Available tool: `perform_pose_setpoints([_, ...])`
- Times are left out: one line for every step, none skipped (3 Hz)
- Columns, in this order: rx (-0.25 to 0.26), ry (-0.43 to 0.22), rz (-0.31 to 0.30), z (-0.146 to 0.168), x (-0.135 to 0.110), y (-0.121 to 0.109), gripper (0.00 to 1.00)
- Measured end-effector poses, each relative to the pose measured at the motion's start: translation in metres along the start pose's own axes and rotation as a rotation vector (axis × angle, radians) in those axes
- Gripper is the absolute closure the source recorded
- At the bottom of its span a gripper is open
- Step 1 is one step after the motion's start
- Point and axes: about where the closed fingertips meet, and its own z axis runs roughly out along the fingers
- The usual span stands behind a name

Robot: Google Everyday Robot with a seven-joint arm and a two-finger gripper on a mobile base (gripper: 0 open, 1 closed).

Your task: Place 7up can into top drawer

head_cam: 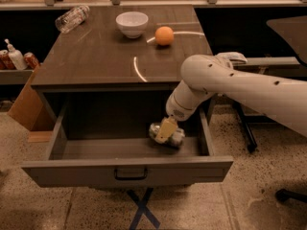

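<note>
Fingers (166, 127) of the gripper (164, 134) are open over the 7up can (178, 137). One pale yellow finger crosses the front of the can, and the other one is hidden behind it. The 7up can lies on its side inside the top drawer (96, 169), in the right half, near the drawer's right wall and closer to its front panel than to its back. I cannot tell if the can touches the drawer's floor or hangs just above it.

The drawer is pulled out, and a dark handle (130, 174) sits in the middle of its grey front panel. From the gripper the white arm (211, 78) rises over the right wall of the drawer and then goes away to the right of it.

Above the back of the drawer is the dark surface (91, 61). On this surface, well behind the drawer, a white bowl (132, 23) stands about over the drawer's middle, and an orange (164, 35) sits over its right half. A clear plastic bottle (72, 18) lies on its side at the far corner, over the drawer's left side.

To the left of the drawer a cardboard box (26, 104) stands on the floor. Farther left and back from the drawer are red cans (31, 60) and a white bottle (14, 56). On the floor just in front of the drawer is a cross of blue tape (141, 207).
</note>
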Motion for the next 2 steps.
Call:
perform_pose_setpoints([0.014, 0.000, 0.047, -0.022, 0.011, 0.018, 0.00])
perform_pose_setpoints([0.038, -0.007, 0.114, -0.055, 0.028, 0.036, 0.00])
